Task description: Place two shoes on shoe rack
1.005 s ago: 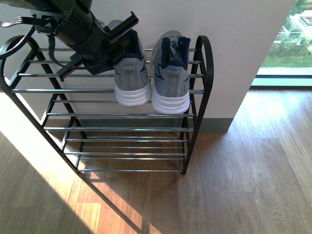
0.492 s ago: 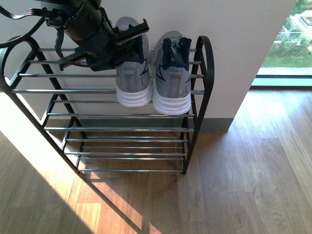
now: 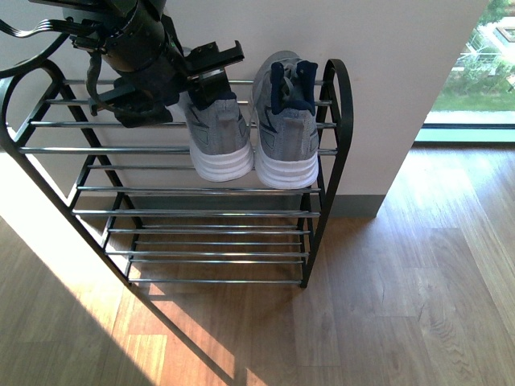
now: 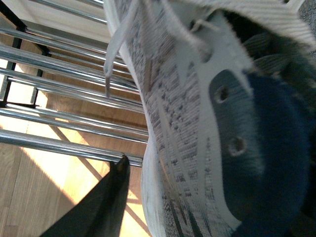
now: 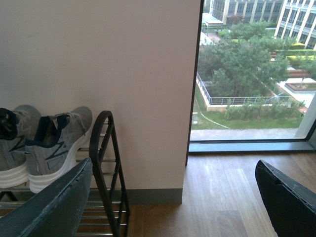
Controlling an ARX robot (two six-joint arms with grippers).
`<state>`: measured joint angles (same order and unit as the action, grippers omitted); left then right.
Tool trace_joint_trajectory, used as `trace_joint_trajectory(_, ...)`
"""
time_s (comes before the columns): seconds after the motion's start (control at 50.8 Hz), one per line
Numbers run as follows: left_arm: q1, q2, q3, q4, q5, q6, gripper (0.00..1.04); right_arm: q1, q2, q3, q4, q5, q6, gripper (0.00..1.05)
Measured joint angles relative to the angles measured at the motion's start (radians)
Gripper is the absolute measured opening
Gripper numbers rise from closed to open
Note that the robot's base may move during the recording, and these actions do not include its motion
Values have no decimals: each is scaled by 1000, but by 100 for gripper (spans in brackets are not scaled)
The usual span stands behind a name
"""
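Note:
Two grey knit sneakers with white soles stand side by side, heels toward me, on the top tier of the shoe rack at its right end. My left gripper is opening on the left grey sneaker at its collar. That sneaker fills the left wrist view, with chrome rods beside it. The right sneaker stands free by the rack's arched side frame and also shows in the right wrist view. My right gripper is open, off to the right of the rack, holding nothing.
The rack's lower tiers hold nothing. A pale wall backs the rack. Wooden floor spreads to the right toward a floor-level window. Sunlight falls across the floor at the left.
My left arm has drawn slightly left and toward the wall with the left sneaker, whose heel now sits a little lower on the top rods. The right sneaker has not moved.

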<state>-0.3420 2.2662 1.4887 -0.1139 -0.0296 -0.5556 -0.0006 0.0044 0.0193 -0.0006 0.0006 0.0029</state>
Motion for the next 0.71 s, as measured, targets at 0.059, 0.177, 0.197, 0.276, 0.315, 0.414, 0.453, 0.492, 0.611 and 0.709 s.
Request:
trace_joint_trajectory(0.059, 1, -17, -7, 11, -8, 8, 72, 0, 0, 0, 0, 0, 0, 96)
trace_joint_trajectory(0.177, 3, -56, -15, 20, -12, 22, 93, 0, 0, 0, 0, 0, 0, 96)
trace_joint_trajectory(0.197, 3, -63, -16, 23, -12, 25, 96, 0, 0, 0, 0, 0, 0, 96)
trace_joint_trajectory(0.276, 8, -83, -22, 27, -16, 35, 95, 0, 0, 0, 0, 0, 0, 96)
trace_joint_trajectory(0.315, 13, -99, -33, 36, -21, 38, 95, 0, 0, 0, 0, 0, 0, 96)
trace_joint_trajectory(0.414, 26, -160, -91, 68, -50, 50, 95, 0, 0, 0, 0, 0, 0, 96)
trace_joint_trajectory(0.453, 29, -188, -118, 81, -71, 59, 95, 0, 0, 0, 0, 0, 0, 96)
trace_joint_trajectory(0.492, 31, -214, -142, 94, -85, 65, 95, 0, 0, 0, 0, 0, 0, 96)
trace_joint_trajectory(0.611, 32, -355, -269, 151, -158, 96, 95, 0, 0, 0, 0, 0, 0, 96)
trace_joint_trajectory(0.709, 31, -515, -416, 196, -226, 103, 95, 0, 0, 0, 0, 0, 0, 96)
